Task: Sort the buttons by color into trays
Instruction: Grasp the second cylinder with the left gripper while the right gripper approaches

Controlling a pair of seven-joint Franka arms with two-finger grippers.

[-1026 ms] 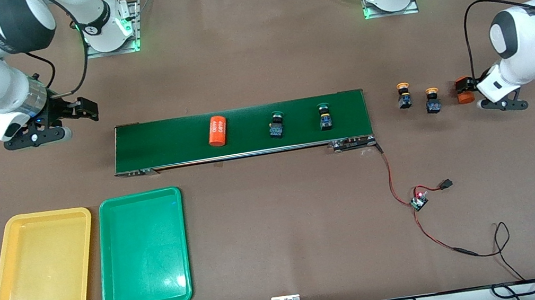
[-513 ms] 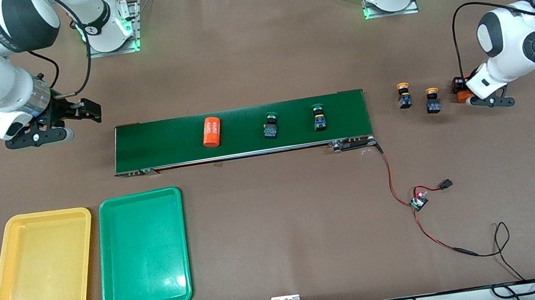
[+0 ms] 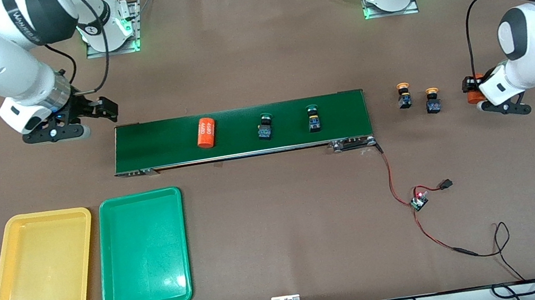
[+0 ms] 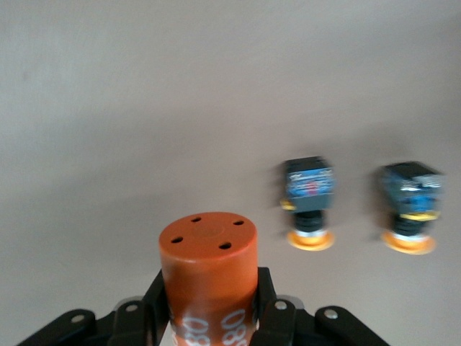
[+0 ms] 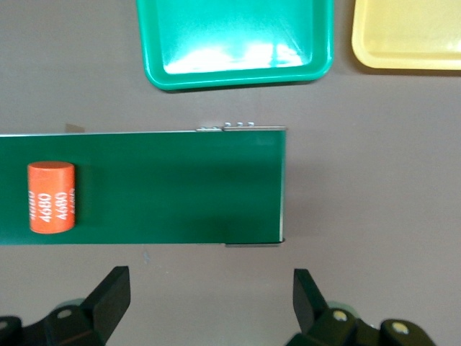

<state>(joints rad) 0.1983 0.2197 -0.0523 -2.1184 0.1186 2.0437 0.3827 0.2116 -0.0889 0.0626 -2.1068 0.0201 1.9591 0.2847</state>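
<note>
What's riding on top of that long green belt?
On the belt: one orange cylinder lying down and two green-capped buttons. Nothing seems hidden.

One cylinder (image 3: 206,132) and two buttons (image 3: 264,126) (image 3: 314,118) are laid on the belt (image 3: 158,140). Two more buttons (image 3: 403,95) (image 3: 432,100) are set beside the belt's end, toward the left arm. Two trays (image 3: 40,272) (image 3: 143,251) are placed nearer the camera than the belt.

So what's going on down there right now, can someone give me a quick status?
Left gripper shut on orange cylinder, beside two yellow buttons. Right gripper open over conveyor belt end. Two green buttons on belt. Trays empty.
</note>
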